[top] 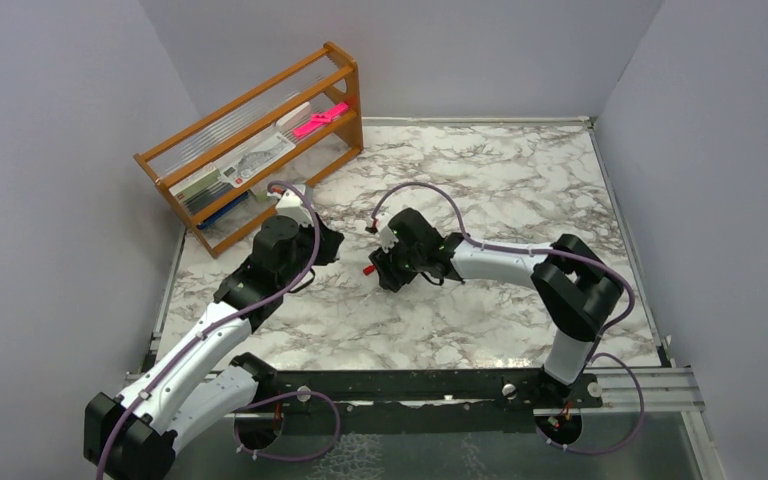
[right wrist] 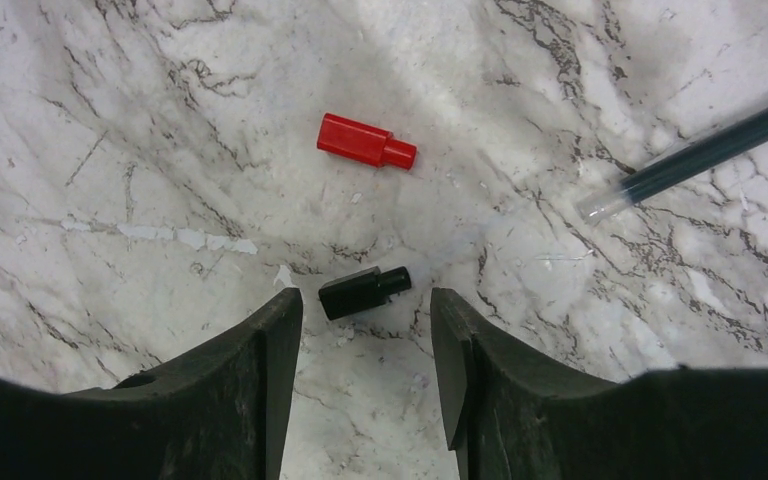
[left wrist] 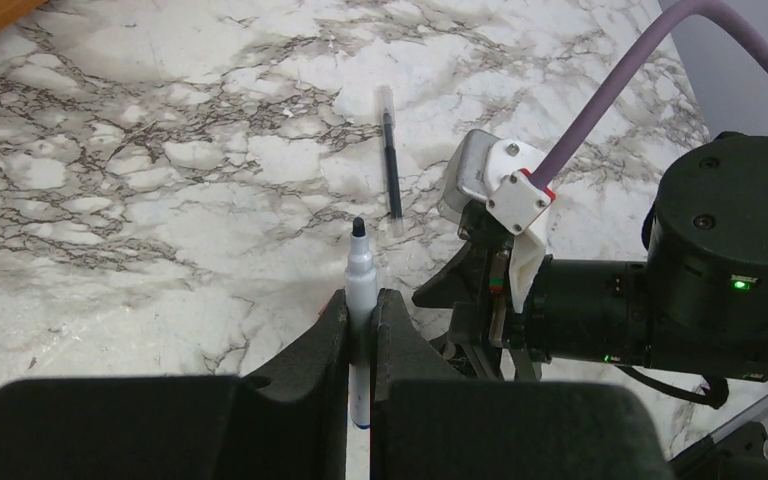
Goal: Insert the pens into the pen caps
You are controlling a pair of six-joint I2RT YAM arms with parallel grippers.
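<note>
Left gripper (left wrist: 360,318): jaws clamped on white pen (left wrist: 360,268), black tip sticking out.
Right gripper (right wrist: 365,322): jaws apart, black cap (right wrist: 363,291) lying between them.

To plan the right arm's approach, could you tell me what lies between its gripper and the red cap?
The right wrist view shows the black cap at the mouth of the right gripper; beyond it, bare marble table to the red cap.

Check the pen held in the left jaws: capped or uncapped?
Uncapped: the white pen shows a bare black tip; the black cap lies loose on the table.
</note>
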